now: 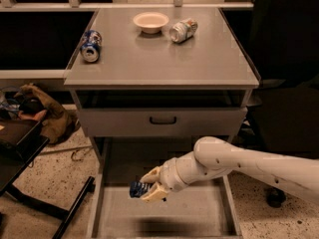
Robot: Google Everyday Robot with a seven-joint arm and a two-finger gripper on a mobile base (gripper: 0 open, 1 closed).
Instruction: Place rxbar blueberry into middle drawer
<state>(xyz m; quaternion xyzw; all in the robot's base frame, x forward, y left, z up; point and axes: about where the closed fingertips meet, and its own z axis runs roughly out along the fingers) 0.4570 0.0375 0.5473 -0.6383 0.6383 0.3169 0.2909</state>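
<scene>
The gripper (pixel 145 189) clasped the rxbar blueberry (pixel 135 188) above the open middle drawer (pixel 199 214) — released from there, near the left wall, it might bounce out.

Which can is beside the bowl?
The silver can, right of the white bowl; the blue can lies at the left edge. The gripper holds the rxbar blueberry over the middle drawer.

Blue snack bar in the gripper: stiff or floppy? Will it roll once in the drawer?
Probably stiff: the small dark blue wrapped snack bar juts sideways from the cream two-finger gripper, over the open grey metal drawer, without sagging. Likely light: pinched at one end only. Flat shape, so unlikely to roll on the drawer floor.
</scene>
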